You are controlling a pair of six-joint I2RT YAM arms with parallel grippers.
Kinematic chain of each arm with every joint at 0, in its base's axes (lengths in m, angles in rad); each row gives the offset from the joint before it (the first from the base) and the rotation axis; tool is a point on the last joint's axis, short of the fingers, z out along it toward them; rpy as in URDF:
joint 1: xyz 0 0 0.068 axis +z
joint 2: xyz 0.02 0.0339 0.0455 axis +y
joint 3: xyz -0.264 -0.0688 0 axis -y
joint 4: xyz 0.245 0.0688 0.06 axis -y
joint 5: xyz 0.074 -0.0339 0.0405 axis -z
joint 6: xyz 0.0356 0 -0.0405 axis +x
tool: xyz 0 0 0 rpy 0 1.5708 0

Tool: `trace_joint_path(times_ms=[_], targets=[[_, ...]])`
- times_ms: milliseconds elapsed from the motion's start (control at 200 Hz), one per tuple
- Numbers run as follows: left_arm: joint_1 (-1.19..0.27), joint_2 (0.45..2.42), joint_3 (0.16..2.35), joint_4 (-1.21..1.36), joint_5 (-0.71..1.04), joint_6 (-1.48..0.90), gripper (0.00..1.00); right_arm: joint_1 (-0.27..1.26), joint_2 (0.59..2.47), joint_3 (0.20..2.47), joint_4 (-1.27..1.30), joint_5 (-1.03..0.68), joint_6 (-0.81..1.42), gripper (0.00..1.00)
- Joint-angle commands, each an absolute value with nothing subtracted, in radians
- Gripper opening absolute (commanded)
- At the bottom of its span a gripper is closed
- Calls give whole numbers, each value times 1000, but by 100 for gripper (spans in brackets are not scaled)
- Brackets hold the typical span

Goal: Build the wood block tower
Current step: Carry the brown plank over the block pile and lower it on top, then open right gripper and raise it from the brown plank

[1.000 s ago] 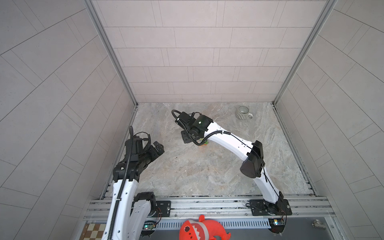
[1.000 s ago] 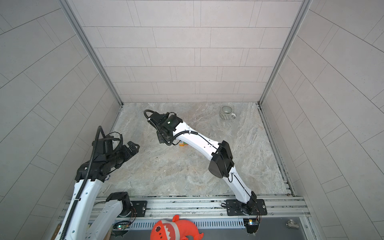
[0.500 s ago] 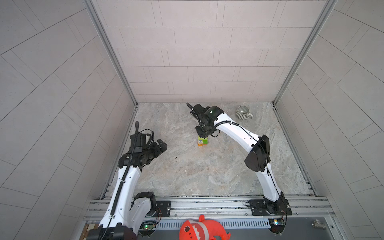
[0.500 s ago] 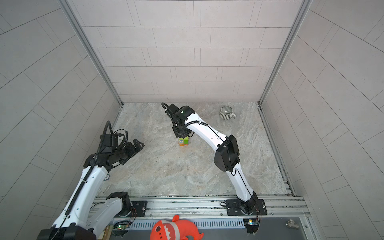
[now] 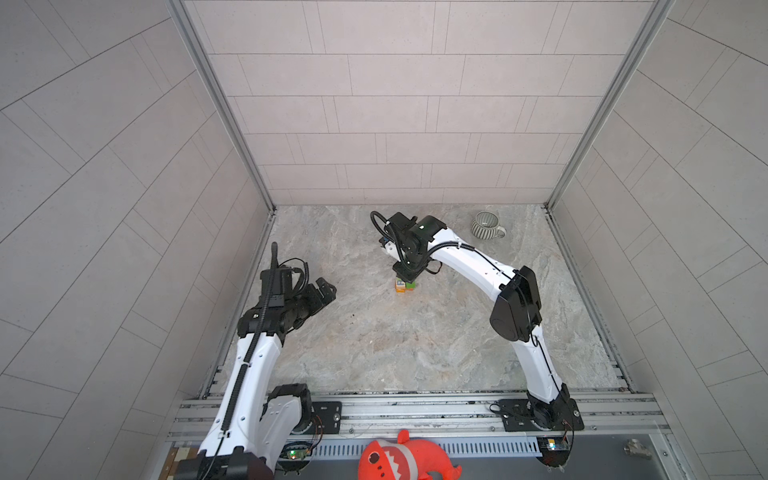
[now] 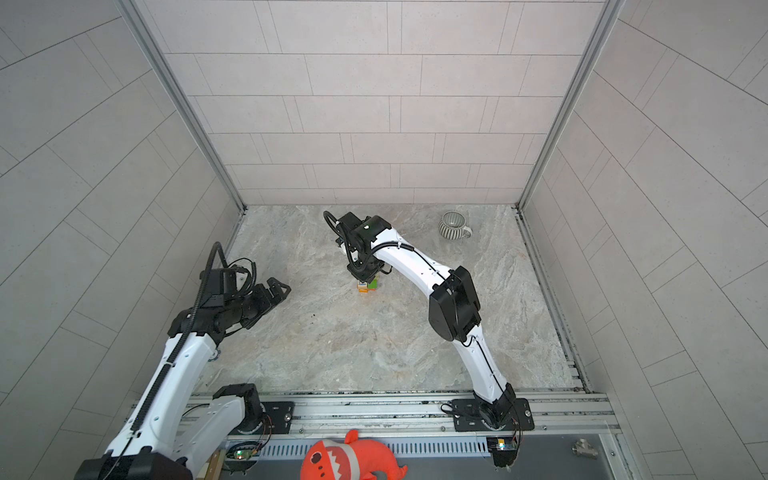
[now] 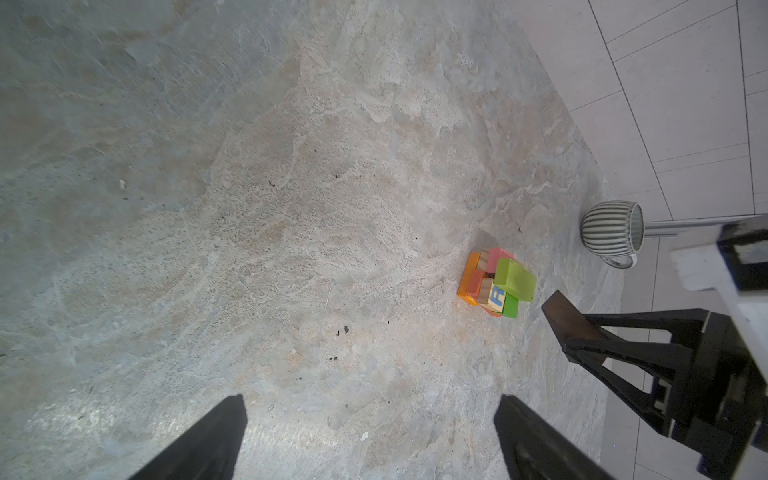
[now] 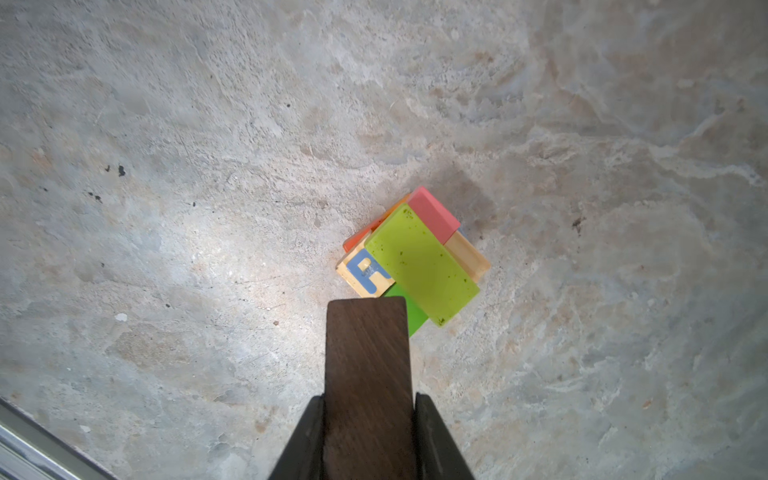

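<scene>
The wood block tower (image 5: pixel 405 286) (image 6: pixel 368 286) stands mid-floor: a lime green slab (image 8: pixel 419 262) on top, over pink, tan, darker green and orange blocks and one lettered R (image 8: pixel 365 272). My right gripper (image 8: pixel 369 399) (image 5: pixel 409 272) (image 6: pixel 365 272) hangs over it, shut on a dark brown block (image 8: pixel 365 353) (image 7: pixel 567 320) whose free end sits just above the tower's near corner. My left gripper (image 7: pixel 370 401) (image 5: pixel 326 289) (image 6: pixel 280 286) is open and empty, well left of the tower (image 7: pixel 496 282).
A grey-and-white striped mug (image 5: pixel 486 225) (image 6: pixel 454 225) (image 7: pixel 613 228) stands at the back right near the wall. A red plush shark (image 5: pixel 405 459) (image 6: pixel 353 461) lies beyond the front rail. Tiled walls enclose the floor on three sides.
My right gripper has swung from left of the tower to above it, still holding the brown block. The left arm has shifted slightly forward, gripper still open.
</scene>
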State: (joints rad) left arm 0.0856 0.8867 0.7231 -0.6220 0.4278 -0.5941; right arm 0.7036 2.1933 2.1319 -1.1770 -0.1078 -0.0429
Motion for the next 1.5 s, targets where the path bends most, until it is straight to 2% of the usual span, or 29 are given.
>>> trace_joint_path(times_ms=[0,345,630,1496], targets=[[86,886,715,-608,442,-589,100,691,2173,2117,-1137,-149,-172,11],[82,1020,744,-610,482,-570,100,659,2212,2121,-1109,-241,-256,10],[13,1155,850,-689,400,-499,100,645,2242,2136,-1092,-255,-291,11],[10,1172,842,-688,405,-504,100,609,2299,2170,-1087,-272,-324,13]])
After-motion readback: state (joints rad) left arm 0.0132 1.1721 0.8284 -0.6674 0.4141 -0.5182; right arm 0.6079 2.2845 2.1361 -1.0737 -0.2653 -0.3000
